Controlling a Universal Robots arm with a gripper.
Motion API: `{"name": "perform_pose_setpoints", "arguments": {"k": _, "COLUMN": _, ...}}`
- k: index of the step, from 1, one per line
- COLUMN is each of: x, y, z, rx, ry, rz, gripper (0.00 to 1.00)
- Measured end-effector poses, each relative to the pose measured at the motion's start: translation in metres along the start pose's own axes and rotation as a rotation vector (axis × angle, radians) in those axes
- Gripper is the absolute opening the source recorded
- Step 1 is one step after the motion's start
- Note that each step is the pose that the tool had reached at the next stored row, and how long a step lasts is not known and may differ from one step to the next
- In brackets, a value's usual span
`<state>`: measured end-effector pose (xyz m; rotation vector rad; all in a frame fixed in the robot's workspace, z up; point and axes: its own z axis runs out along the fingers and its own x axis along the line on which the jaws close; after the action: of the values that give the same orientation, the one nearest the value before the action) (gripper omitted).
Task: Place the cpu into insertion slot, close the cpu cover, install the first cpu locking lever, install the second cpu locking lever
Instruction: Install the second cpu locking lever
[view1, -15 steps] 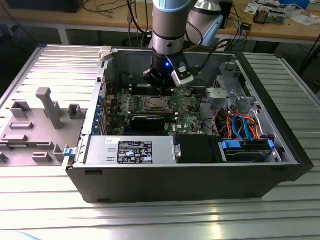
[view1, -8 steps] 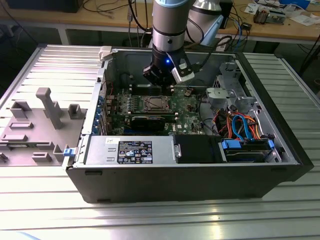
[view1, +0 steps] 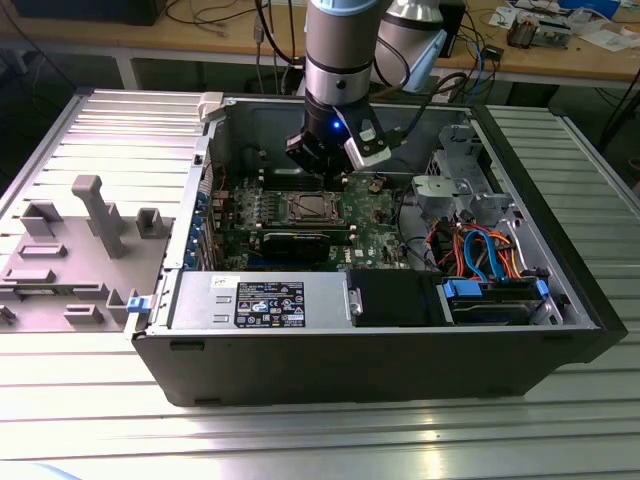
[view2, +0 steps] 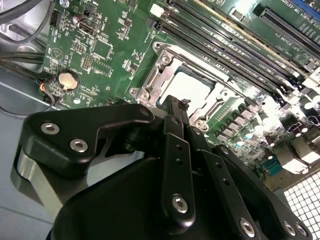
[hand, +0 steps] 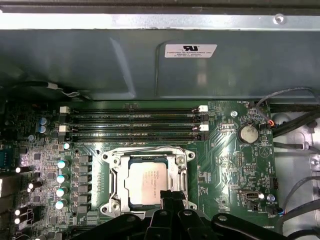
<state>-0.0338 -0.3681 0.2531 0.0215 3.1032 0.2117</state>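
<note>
cpu (hand: 146, 181): pale silver-grey | cpu cover (hand: 118, 176): shiny silver | circuit board (hand: 220, 165): green | pincer (view2: 176, 112): black | memory slots (hand: 132, 123): black, white clips

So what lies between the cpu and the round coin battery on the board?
In the first wrist view, the cpu cover frames the cpu; beyond it, bare green board with small components reaches the coin battery.

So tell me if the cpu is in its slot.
In: the cpu lies flat inside the insertion slot, framed by its metal rim.
</note>
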Motion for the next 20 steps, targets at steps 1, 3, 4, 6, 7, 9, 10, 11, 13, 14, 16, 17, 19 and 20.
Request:
{"name": "perform_pose_setpoints", "arguments": {"k": 1, "x": 0.0000, "y": -0.0001, "z": 0.0000, "rx": 0.0000, "ry": 0.0000, "rz": 0.000, "gripper": 0.11}}
{"name": "perform_pose_setpoints", "arguments": {"k": 3, "x": 0.0000, "y": -0.0004, "z": -0.0001, "rx": 0.0000, "ry": 0.0000, "rz": 0.000, "gripper": 0.11}}
{"name": "perform_pose_setpoints", "arguments": {"k": 4, "x": 0.0000, "y": -0.0006, "z": -0.0001, "rx": 0.0000, "ry": 0.0000, "rz": 0.000, "gripper": 0.11}}
{"name": "perform_pose_setpoints", "arguments": {"k": 6, "x": 0.0000, "y": -0.0007, "z": -0.0001, "rx": 0.0000, "ry": 0.0000, "rz": 0.000, "gripper": 0.11}}
{"name": "perform_pose_setpoints", "arguments": {"k": 7, "x": 0.0000, "y": -0.0008, "z": -0.0001, "rx": 0.0000, "ry": 0.0000, "rz": 0.000, "gripper": 0.11}}
{"name": "perform_pose_setpoints", "arguments": {"k": 9, "x": 0.0000, "y": -0.0009, "z": -0.0001, "rx": 0.0000, "ry": 0.0000, "rz": 0.000, "gripper": 0.11}}
{"name": "perform_pose_setpoints", "arguments": {"k": 10, "x": 0.0000, "y": -0.0010, "z": -0.0001, "rx": 0.0000, "ry": 0.0000, "rz": 0.000, "gripper": 0.11}}
{"name": "perform_pose_setpoints", "arguments": {"k": 11, "x": 0.0000, "y": -0.0010, "z": -0.0001, "rx": 0.0000, "ry": 0.0000, "rz": 0.000, "gripper": 0.11}}
{"name": "perform_pose_setpoints", "arguments": {"k": 13, "x": 0.0000, "y": -0.0014, "z": -0.0002, "rx": 0.0000, "ry": 0.0000, "rz": 0.000, "gripper": 0.11}}
{"name": "perform_pose_setpoints", "arguments": {"k": 14, "x": -0.0001, "y": -0.0020, "z": -0.0003, "rx": 0.0001, "ry": 0.0001, "rz": 0.000, "gripper": 0.11}}
{"name": "perform_pose_setpoints", "arguments": {"k": 16, "x": -0.0001, "y": -0.0039, "z": -0.0004, "rx": 0.0001, "ry": 0.0004, "rz": 0.000, "gripper": 0.11}}
{"name": "perform_pose_setpoints", "arguments": {"k": 17, "x": -0.0001, "y": -0.0052, "z": -0.0004, "rx": 0.0000, "ry": 0.0007, "rz": 0.000, "gripper": 0.11}}
{"name": "perform_pose_setpoints", "arguments": {"k": 19, "x": -0.0001, "y": -0.0094, "z": -0.0006, "rx": -0.0001, "ry": 0.0014, "rz": 0.000, "gripper": 0.11}}
{"name": "perform_pose_setpoints", "arguments": {"k": 20, "x": -0.0002, "y": -0.0119, "z": -0.0008, "rx": 0.0000, "ry": 0.0016, "rz": 0.000, "gripper": 0.11}}
